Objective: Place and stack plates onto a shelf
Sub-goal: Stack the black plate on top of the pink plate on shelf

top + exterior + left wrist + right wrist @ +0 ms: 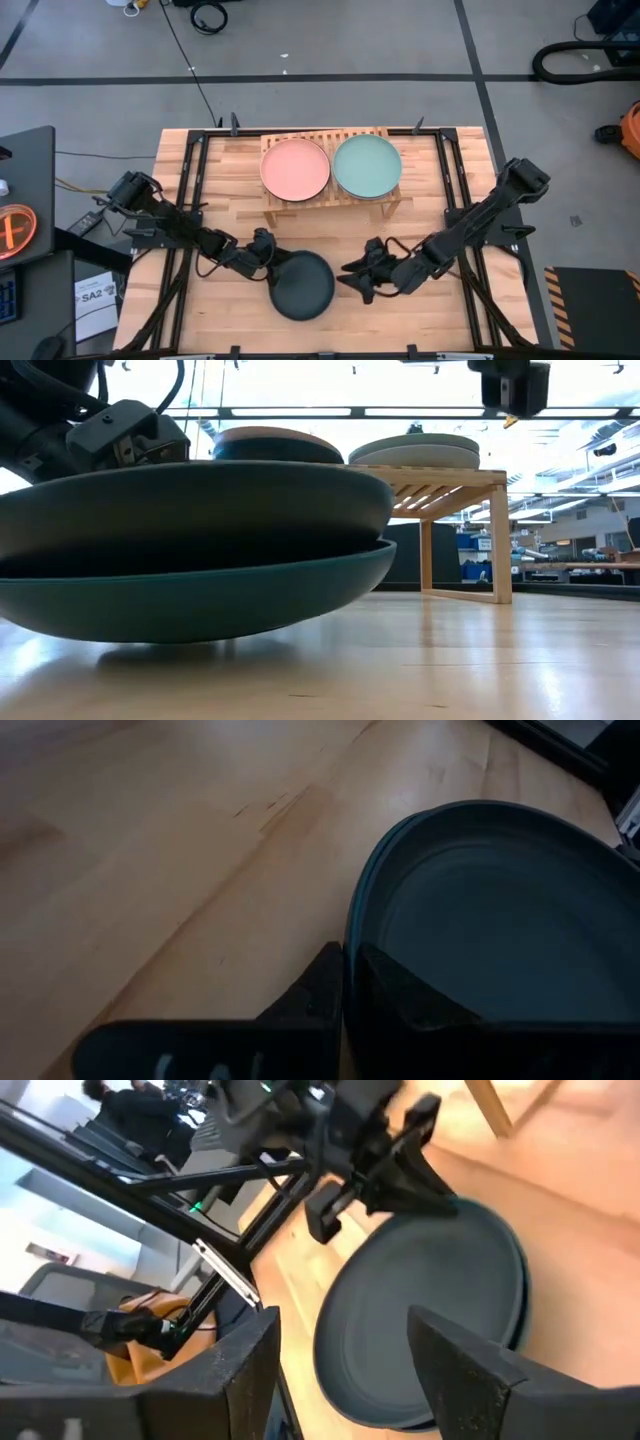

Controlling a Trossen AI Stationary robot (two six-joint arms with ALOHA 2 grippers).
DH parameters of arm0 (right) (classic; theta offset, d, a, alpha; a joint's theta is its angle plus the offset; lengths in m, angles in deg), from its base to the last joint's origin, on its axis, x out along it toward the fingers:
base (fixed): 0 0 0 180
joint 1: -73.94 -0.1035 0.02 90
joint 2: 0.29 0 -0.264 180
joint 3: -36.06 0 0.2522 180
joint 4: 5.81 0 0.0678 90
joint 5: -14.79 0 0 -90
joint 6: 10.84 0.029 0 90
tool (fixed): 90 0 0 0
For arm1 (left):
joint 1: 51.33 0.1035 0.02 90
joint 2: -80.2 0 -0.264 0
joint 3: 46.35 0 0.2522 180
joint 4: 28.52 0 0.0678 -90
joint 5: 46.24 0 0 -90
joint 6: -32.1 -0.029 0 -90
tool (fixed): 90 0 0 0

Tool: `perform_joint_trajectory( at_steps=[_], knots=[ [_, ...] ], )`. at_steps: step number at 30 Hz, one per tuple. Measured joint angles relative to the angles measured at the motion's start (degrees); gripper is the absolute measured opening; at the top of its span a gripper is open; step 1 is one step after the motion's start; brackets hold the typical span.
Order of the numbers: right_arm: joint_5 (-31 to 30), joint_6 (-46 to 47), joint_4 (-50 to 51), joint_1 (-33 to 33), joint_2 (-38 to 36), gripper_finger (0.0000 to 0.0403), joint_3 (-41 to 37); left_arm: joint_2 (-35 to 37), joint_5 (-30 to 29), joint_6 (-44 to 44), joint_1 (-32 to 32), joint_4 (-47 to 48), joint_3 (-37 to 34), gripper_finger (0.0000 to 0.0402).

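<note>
Two dark plates lie stacked near the table's front edge: a charcoal plate [304, 286] nested in a teal plate [210, 595], which rests by its base on the tabletop. My left gripper [268, 254] is shut on the stack's left rim. My right gripper [362, 276] stands open just right of the stack, touching nothing. In the right wrist view its fingers frame the charcoal plate [420, 1310]. On the shelf [330, 196] at the far side lie a salmon plate [295, 168] and a mint plate [367, 166], each on top of other plates. My left gripper pinches the charcoal plate's rim [352, 935] on its far-left side, one finger [400, 1000] inside the plate and one [318, 988] outside. The fingers slant down from the table's left. The plate stays nested in the teal one; whether the teal rim is pinched too, I cannot tell.
The shelf stands on wooden legs [500, 540] at the far middle of the table. A black frame rail [190, 170] runs along each side of the tabletop. Bare wood lies between the shelf and the dark stack.
</note>
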Motion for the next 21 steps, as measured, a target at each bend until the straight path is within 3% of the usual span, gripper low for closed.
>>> perform_joint_trajectory(
  at_steps=[9,21],
  knots=[
    [-0.1,3.5,2.5,2.3,8.1,0.0193,4.3,0.0,0.0,0.0,0.0,0.2,0.0,0.0025],
    [8.5,3.0,25.3,6.3,17.2,0.0173,18.1,0.0,0.0,0.0,0.0,0.2,0.0,0.0025]
  ],
)
